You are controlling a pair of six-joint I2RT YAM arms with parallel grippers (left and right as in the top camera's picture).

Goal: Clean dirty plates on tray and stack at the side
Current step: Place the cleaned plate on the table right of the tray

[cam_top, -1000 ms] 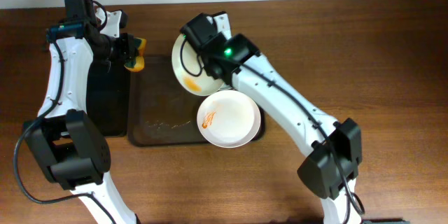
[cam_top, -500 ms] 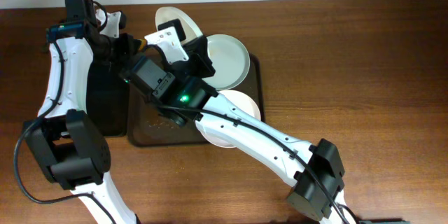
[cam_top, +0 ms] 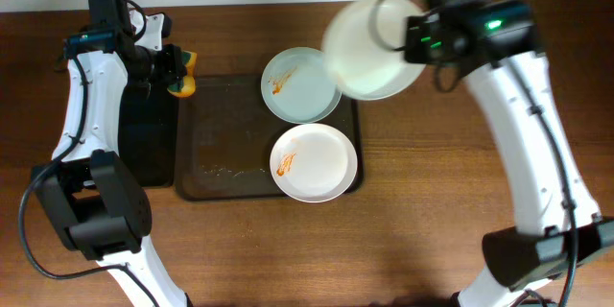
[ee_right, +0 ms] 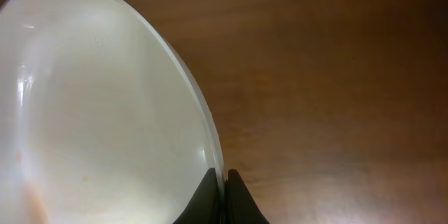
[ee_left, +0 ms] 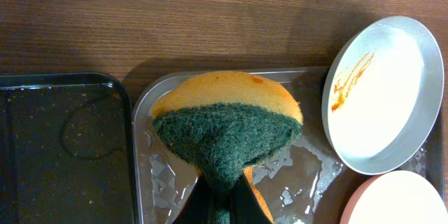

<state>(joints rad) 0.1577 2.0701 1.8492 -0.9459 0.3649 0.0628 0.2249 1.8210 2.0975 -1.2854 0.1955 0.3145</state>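
Note:
My right gripper (cam_top: 411, 40) is shut on the rim of a white plate (cam_top: 369, 50), held in the air above the tray's far right corner; in the right wrist view the plate (ee_right: 98, 105) fills the left side, pinched at the gripper (ee_right: 224, 182). Two plates with orange smears lie on the dark brown tray (cam_top: 216, 144): a greenish one (cam_top: 300, 84) at the far right and a white one (cam_top: 314, 161) at the near right. My left gripper (cam_top: 173, 69) is shut on a yellow and green sponge (ee_left: 224, 126) above the tray's far left corner.
A narrower black tray (cam_top: 146, 139) lies left of the brown tray. Wet streaks and bits of residue mark the brown tray's bare floor (ee_left: 308, 175). Bare wooden table (cam_top: 451, 163) lies right of the tray.
My right arm has swung from above the tray over to the right, carrying a plate through the air. The left arm with the sponge has stayed put.

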